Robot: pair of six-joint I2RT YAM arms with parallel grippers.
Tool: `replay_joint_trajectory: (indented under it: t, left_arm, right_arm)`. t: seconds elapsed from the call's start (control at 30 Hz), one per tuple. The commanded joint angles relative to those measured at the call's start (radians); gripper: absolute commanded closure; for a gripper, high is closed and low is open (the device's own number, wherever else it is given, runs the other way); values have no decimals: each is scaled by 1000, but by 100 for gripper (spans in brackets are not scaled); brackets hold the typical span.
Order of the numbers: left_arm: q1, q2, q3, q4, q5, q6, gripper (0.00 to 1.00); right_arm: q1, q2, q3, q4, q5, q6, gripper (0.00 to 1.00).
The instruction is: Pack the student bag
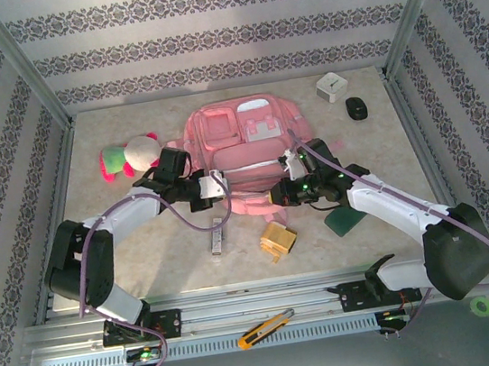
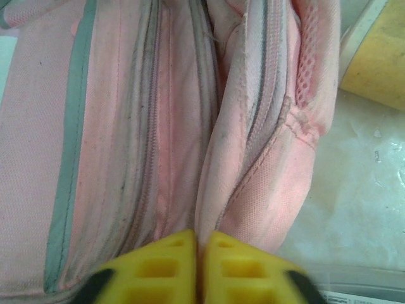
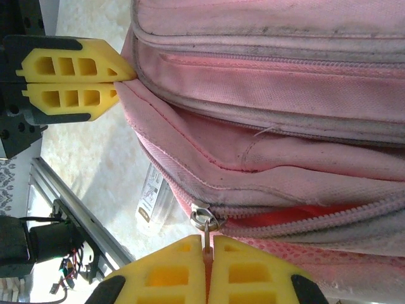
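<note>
Just one student bag (image 1: 239,155); one plush (image 1: 128,155)

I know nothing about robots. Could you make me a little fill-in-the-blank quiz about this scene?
1. The student bag is coloured ____.
2. In the top view, the plush toy lies on the bag's ____ side.
3. The zipper pull is pinched by the ____ pincer.
Missing words: pink; left; right.

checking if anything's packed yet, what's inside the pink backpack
Through the partly open zip of the student bag only reddish lining shows. Fabric covers the rest of the inside, so any contents cannot be seen.
</note>
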Motion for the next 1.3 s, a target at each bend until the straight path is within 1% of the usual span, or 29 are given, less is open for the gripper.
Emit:
replay_joint_trajectory:
  t: [0.0, 0.07, 0.13, 0.2, 0.33, 0.4, 0.43, 0.5, 0.53, 0.57, 0.6, 0.67, 0.77, 0.83, 0.93, 1.03, 1.07, 1.1, 1.17, 1.2, 1.27]
  left_arm:
    - [-100, -106, -31, 44, 62, -95, 45]
    - [-160, -91, -18, 70, 34, -129, 41]
    - [-190, -67, 1, 114, 29, -170, 41]
    - [-209, -31, 15, 155, 28, -197, 40]
    - [-228, 50, 65, 173, -41, -216, 42]
    - [-225, 80, 75, 185, -58, -223, 49]
    - [-221, 91, 78, 180, -59, -219, 54]
    - [-208, 106, 91, 153, -64, -209, 72]
    - [-199, 107, 91, 142, -61, -204, 84]
    - [-187, 101, 88, 130, -58, -196, 91]
    - [-174, 92, 82, 120, -55, -185, 95]
    - [-139, 66, 71, 82, -52, -153, 98]
    - [-72, 20, 62, -21, -35, -87, 98]
    - [-23, -4, 54, -77, -11, -58, 98]
    - [25, -33, 51, -166, 2, -18, 97]
    - [31, -51, 34, -200, 1, 18, 95]
    - [31, -55, 29, -188, 11, 9, 92]
    - [30, -56, 24, -172, 27, -6, 87]
    - [23, -58, 27, -134, 75, -62, 75]
    - [13, -57, 33, -113, 88, -100, 67]
    - [-25, -57, 47, -70, 86, -169, 55]
  right_arm:
    - [26, 2, 25, 9, -45, 4, 100]
    - [25, 1, 28, 10, -46, 5, 100]
    - [29, -1, 30, 10, -48, 5, 100]
    - [29, -4, 33, 10, -49, 4, 100]
    - [32, -8, 33, 9, -48, 5, 100]
    - [32, -9, 33, 11, -50, 4, 100]
    - [31, -9, 33, 9, -54, 0, 100]
    - [28, -10, 33, 5, -60, -9, 100]
    - [21, -13, 31, 0, -66, -14, 100]
    - [7, -18, 27, -7, -73, -22, 100]
    - [-7, -24, 21, -12, -77, -28, 100]
    - [-65, -48, -3, -28, -88, -42, 100]
    - [-157, -82, -46, -37, -103, -64, 100]
    - [-194, -87, -67, -37, -112, -84, 100]
    - [-192, -68, -81, -4, -140, -78, 100]
    - [-142, -50, -87, 56, -146, -50, 100]
    - [-123, -43, -84, 73, -144, -41, 100]
    - [-109, -38, -82, 84, -142, -33, 100]
    - [-81, -25, -76, 106, -138, -20, 100]
    - [-71, -20, -73, 115, -137, -15, 100]
    - [-55, -12, -67, 119, -134, -13, 100]
